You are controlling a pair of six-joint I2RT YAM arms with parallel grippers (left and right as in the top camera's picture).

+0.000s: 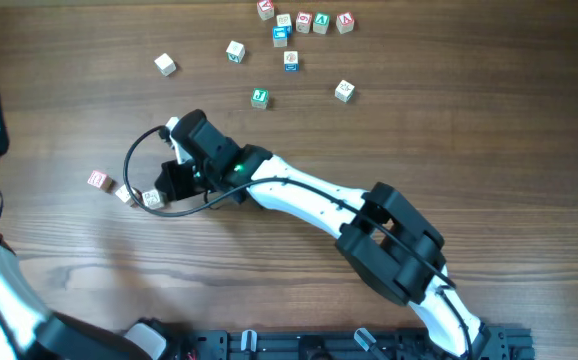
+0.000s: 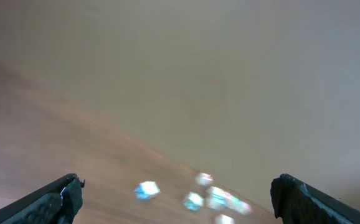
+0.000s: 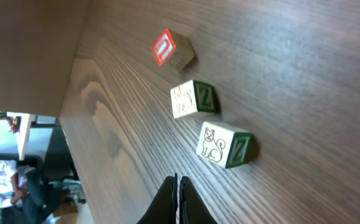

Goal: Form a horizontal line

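Your right fingers [image 3: 177,196] are pressed together with nothing between them, their tips low over the desk [image 1: 469,120]. Just past those tips lies the horizontal line [image 3: 194,99], 3 small wooden cubes running away from the right fingers. Nearest the fingers is a cat cube [image 3: 223,144] with a green Z on its side. Next comes a second green-Z cube [image 3: 194,99], and farthest is a red-marked cube [image 3: 174,50], turned askew to the other 2. Bare wood shows between each pair, so the cubes sit close but apart, and from overhead the row slants a little.

Well away from the right fingers, on the side opposite the row, loose scattered cubes [image 1: 303,22] with green, blue and red marks lie on the desk.

Your left fingers [image 2: 55,200] are spread wide with nothing between them. They are well apart from the right fingers, out beyond the red-marked end of the row. That wrist view is too blurred to read anything more.
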